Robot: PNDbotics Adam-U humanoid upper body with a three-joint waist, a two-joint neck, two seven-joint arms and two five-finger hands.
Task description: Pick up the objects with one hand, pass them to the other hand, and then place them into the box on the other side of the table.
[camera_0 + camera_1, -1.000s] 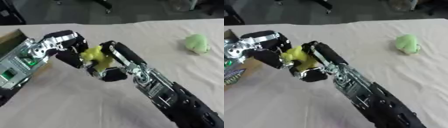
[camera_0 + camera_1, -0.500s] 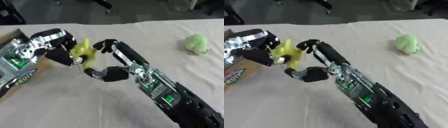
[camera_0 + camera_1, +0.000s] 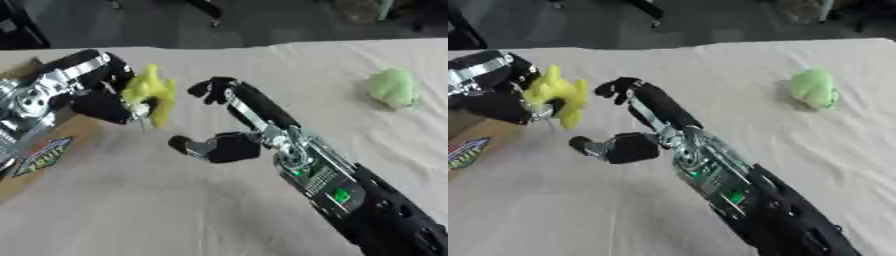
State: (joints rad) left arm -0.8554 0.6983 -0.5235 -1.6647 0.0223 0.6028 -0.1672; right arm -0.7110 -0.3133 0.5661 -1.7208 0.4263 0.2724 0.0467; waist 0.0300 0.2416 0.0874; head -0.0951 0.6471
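- Toy (image 3: pixel 150 94), yellow, sits pinched in the left hand (image 3: pixel 96 97) above the table's (image 3: pixel 131 210) left side, beside the box (image 3: pixel 44 150).
- Right hand (image 3: pixel 229 122) hangs spread wide and apart from the toy.
- Green object (image 3: pixel 394 87) lies far right on the cloth.

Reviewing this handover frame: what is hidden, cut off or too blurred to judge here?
- Box: cut off by the left edge in both views; its inside does not show.
- Yellow toy: the part inside the left hand is covered by its fingers.
- Green object: too blurred to identify.
- Right hand: open; palm faces away.
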